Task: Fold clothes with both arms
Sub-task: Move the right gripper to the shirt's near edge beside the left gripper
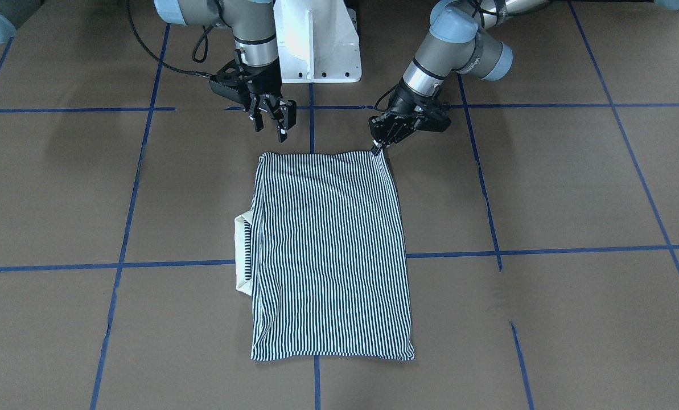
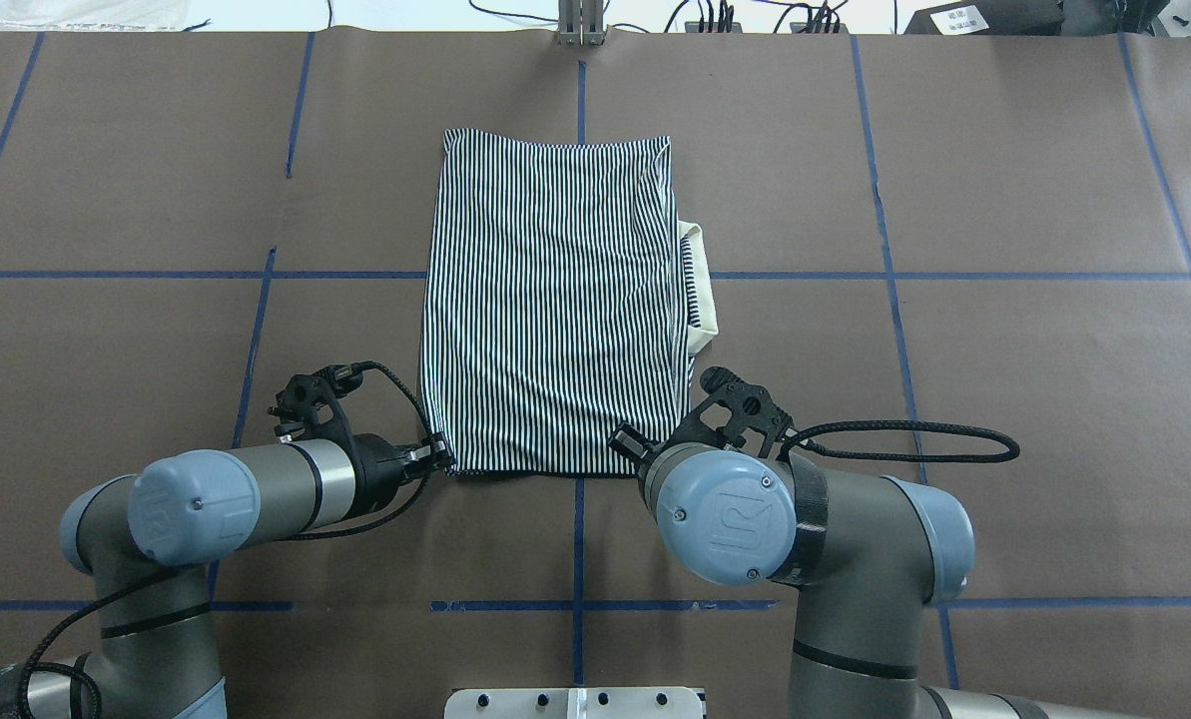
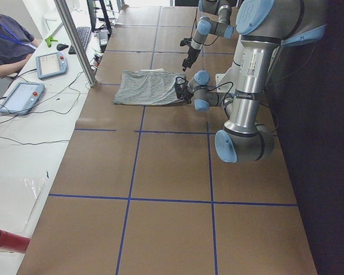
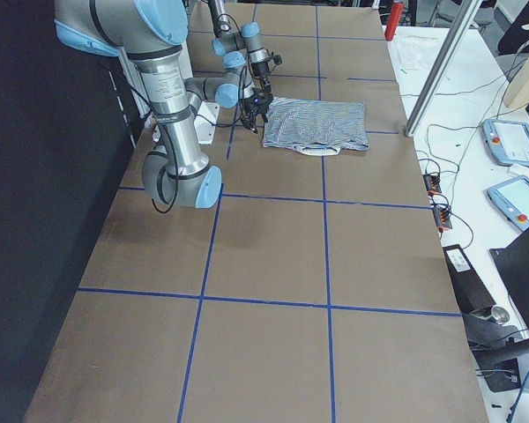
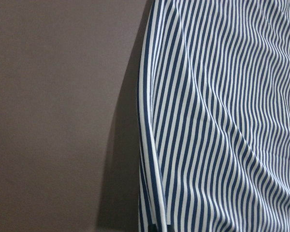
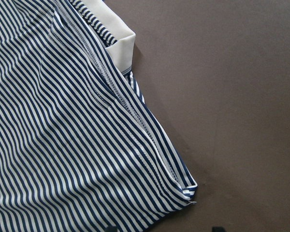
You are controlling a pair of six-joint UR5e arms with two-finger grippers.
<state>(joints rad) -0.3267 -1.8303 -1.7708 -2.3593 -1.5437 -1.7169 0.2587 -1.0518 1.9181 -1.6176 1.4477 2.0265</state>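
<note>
A wide brown bench (image 1: 544, 188) is cut into big squares by thin blue tape lines (image 1: 145, 265). A white metal stand (image 1: 316, 45) sits at its far edge. A shiny silver pole (image 3: 74, 40) stands at one side. Next to it, a person in a blue top (image 3: 8, 40) sits at a long white bench (image 3: 23, 172). On it lie two flat grey screens with light blue edges (image 3: 51, 65), a black keyboard (image 3: 83, 37) and a red tube (image 3: 6, 240).

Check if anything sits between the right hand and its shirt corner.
Nothing visible does. The right hand hangs open just short of its corner of the polo shirt, only table surface between; the left hand pinches the other near corner.
</note>
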